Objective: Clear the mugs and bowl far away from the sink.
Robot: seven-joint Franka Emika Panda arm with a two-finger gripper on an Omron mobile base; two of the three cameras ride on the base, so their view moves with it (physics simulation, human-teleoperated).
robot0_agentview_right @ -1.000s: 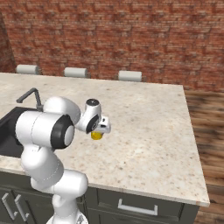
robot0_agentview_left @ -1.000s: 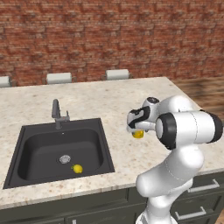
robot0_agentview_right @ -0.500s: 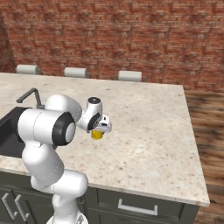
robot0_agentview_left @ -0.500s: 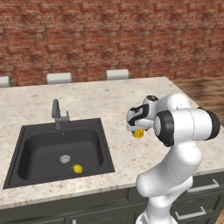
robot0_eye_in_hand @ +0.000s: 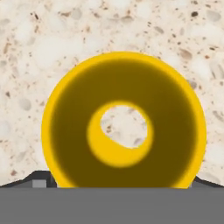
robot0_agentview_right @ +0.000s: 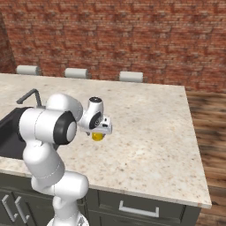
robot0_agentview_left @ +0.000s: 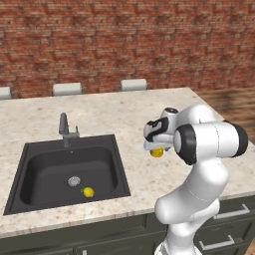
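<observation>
Nothing much has shifted since a moment ago: the arm has moved only slightly over the speckled counter (robot0_agentview_right: 150, 132), right of the sink (robot0_agentview_left: 69, 172). Gripper (robot0_agentview_left: 157, 149) jaws stand wide either side of the yellow mug (robot0_eye_in_hand: 123, 120), seen from above, and I can't tell if they touch it. A small yellow lump (robot0_agentview_left: 88, 192) lies by the drain.

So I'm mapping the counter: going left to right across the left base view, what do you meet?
Sink with faucet, drain, then small yellow lump in the basin → bare counter → yellow mug at the gripper.
</observation>
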